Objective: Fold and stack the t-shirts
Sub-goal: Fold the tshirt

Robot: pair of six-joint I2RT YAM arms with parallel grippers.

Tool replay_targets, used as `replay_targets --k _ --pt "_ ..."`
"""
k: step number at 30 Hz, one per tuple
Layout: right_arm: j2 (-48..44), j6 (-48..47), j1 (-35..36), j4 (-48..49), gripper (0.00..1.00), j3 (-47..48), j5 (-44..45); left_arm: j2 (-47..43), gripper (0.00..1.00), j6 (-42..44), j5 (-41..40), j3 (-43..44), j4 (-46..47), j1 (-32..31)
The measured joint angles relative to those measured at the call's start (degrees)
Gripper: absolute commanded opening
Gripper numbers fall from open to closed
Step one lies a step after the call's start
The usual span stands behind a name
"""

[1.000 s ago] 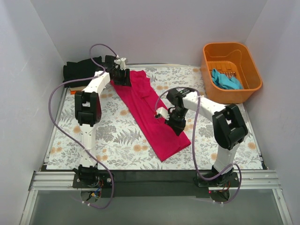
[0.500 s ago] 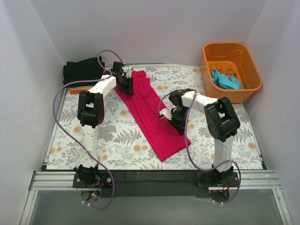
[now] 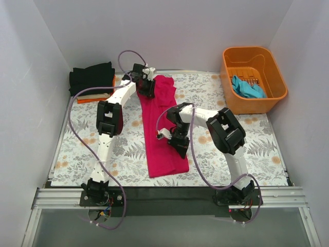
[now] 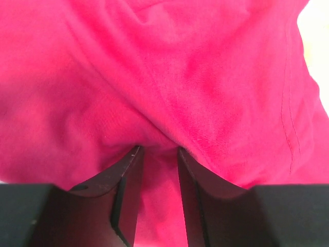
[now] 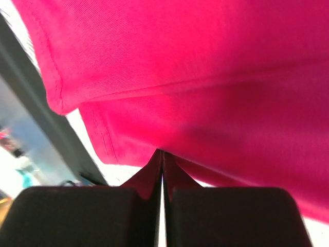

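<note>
Both grippers press on the magenta t-shirt, laid as a long strip down the table.

The left gripper [image 4: 157, 172] rests, part open, on the far part of the magenta t-shirt [image 3: 159, 157]. The right gripper [image 5: 162, 163], fingers pressed tight together, presses on the cloth near the strip's right edge nearer the bases. The strip lies on the floral table [image 3: 241, 144], so this looks like the mid-fold stage, narrowed lengthwise but not yet folded end to end. The next move probably needs one end carried over the other with the edges kept square. The teal t-shirt [image 3: 248, 88] waits in the orange basket [image 3: 226, 55]; a black folded shirt [image 3: 91, 76] tops the far-left pile. From above the gripper bodies hide both contact points, and cloth fills the wrist views, so sleeves and collar cannot be made out.
</note>
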Motion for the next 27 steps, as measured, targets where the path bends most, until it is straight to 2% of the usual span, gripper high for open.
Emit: replay_targets --k 4,8,9,10,12,14,16,20,23,27 --pt "3.3 2.1 0.7 -1.8 0.04 3.9 -3.0 2.0 0.41 0.8 -0.9 2.2 3.8 -1.6" --pt "3.6 3.4 0.5 -1.7 0.21 4.4 -3.8 2.8 0.47 1.4 -2.2 2.3 8.5 -2.4" --pt "3.3 3.7 0.5 -1.6 0.29 4.4 -3.9 2.9 0.54 1.4 -2.1 2.3 9.2 -2.4" --pt "2.9 4.1 0.5 -1.4 0.32 4.4 -3.8 2.9 0.56 1.4 -1.8 2.3 9.7 -2.3" --pt "0.6 3.7 0.5 0.1 0.37 4.0 -2.8 2.7 0.6 0.8 -1.0 2.2 10.4 -2.0" --pt "-2.9 2.8 0.1 2.9 0.38 3.7 -1.5 1.4 0.61 0.4 0.9 0.9 10.5 -1.4" --pt "-9.0 1.2 -0.5 5.9 0.41 2.0 -0.2 -2.5 0.62 0.0 2.6 -3.1 10.3 -1.0" --pt "-26.2 -1.9 -1.6 9.5 0.42 -3.7 1.3 -18.7 0.61 -0.6 5.6 -15.4 10.9 -0.3" --pt "-37.7 -3.9 -1.4 12.9 0.42 -9.8 2.3 -37.6 0.6 0.1 9.0 -28.3 13.9 0.1" --pt "-47.4 -5.5 -0.2 17.4 0.47 -20.4 4.3 -62.4 0.54 3.3 13.0 -44.0 17.6 0.0"
